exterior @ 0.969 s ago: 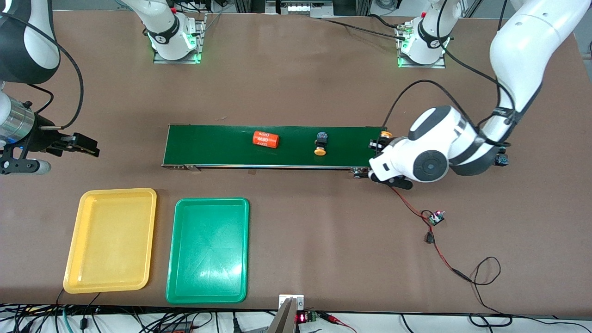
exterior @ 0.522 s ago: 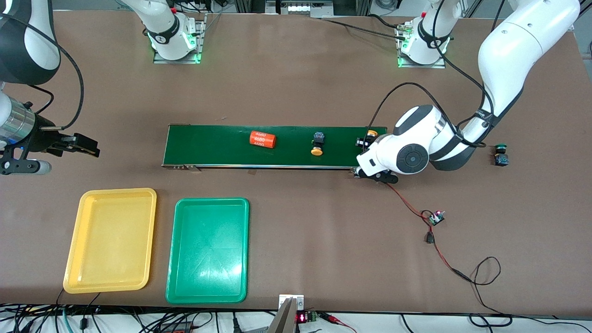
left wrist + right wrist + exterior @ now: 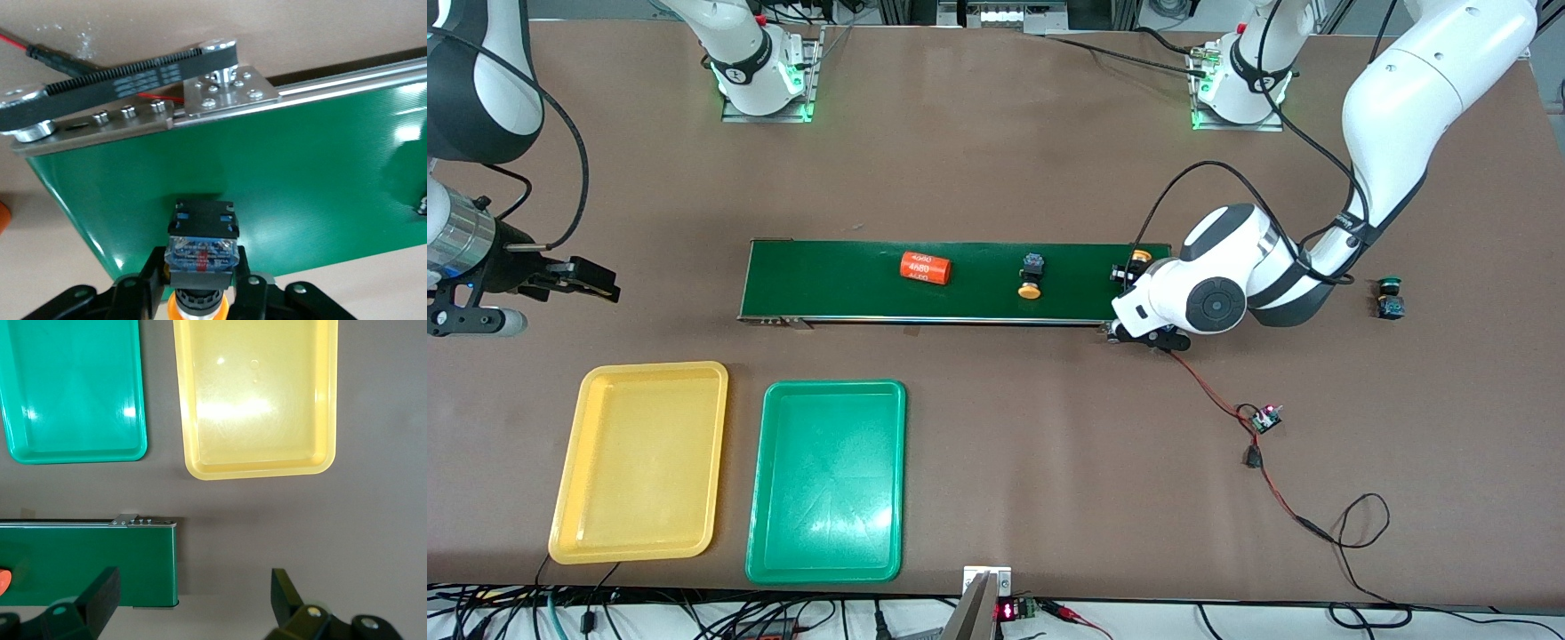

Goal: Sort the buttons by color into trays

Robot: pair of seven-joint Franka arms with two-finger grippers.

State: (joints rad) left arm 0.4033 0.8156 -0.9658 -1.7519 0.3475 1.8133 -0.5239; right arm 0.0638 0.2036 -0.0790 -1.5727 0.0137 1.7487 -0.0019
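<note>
Brown table [image 3: 996,178]: green belt [image 3: 854,284] across the middle. On belt: orange cylinder [image 3: 925,268]; yellow button [image 3: 1032,276]. Left claw [image 3: 200,293] at the belt's left-arm end, narrow, gripping second yellow button [image 3: 201,240]. Green button [image 3: 1388,298] on table past that end. Right claw [image 3: 193,590] waits wide over table. Yellow tray [image 3: 640,462] and green tray [image 3: 827,480], nearer camera

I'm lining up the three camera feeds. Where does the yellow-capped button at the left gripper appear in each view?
Front view: the yellow-capped button is at the conveyor belt's end toward the left arm, between the left gripper's fingers.
Left wrist view: the button is at the bottom centre, over the belt's edge.
Right wrist view: not in it.
Shared landmark: the green belt, also in the right wrist view.
</note>
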